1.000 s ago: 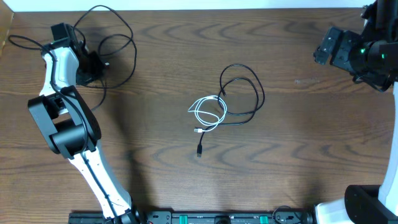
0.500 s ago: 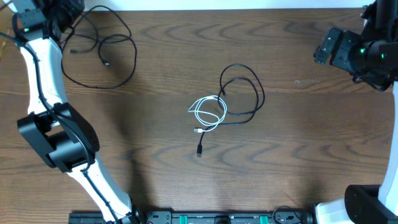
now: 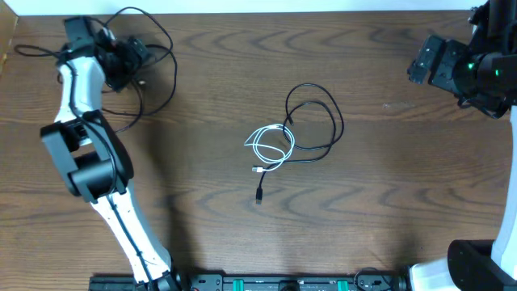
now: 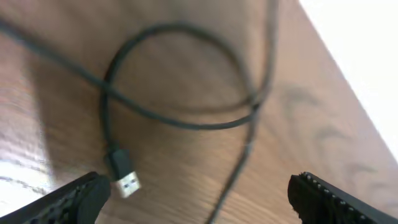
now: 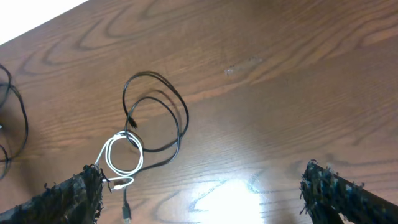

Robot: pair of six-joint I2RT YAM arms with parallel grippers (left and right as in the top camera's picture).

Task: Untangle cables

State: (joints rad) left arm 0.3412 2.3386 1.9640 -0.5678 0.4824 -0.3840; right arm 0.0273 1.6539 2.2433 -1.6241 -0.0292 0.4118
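Observation:
One black cable lies loosely looped at the table's far left. My left gripper hovers over it, open and holding nothing. In the left wrist view this cable's loop and its USB plug lie on the wood, the plug just inside the left finger of the left gripper. At the table's middle, a second black cable overlaps a small white cable coil. My right gripper is raised at the far right, open and empty. The right wrist view shows that black cable and the white coil ahead of the right gripper.
The table's far edge runs right behind the left-hand cable. My left arm's white links stretch along the left side. A rail with green fittings lines the near edge.
My left gripper went from shut to open and let go of the left-hand black cable. The left arm swung to the far corner and back. The cable's loops shifted slightly. The right arm and middle cables stayed still.

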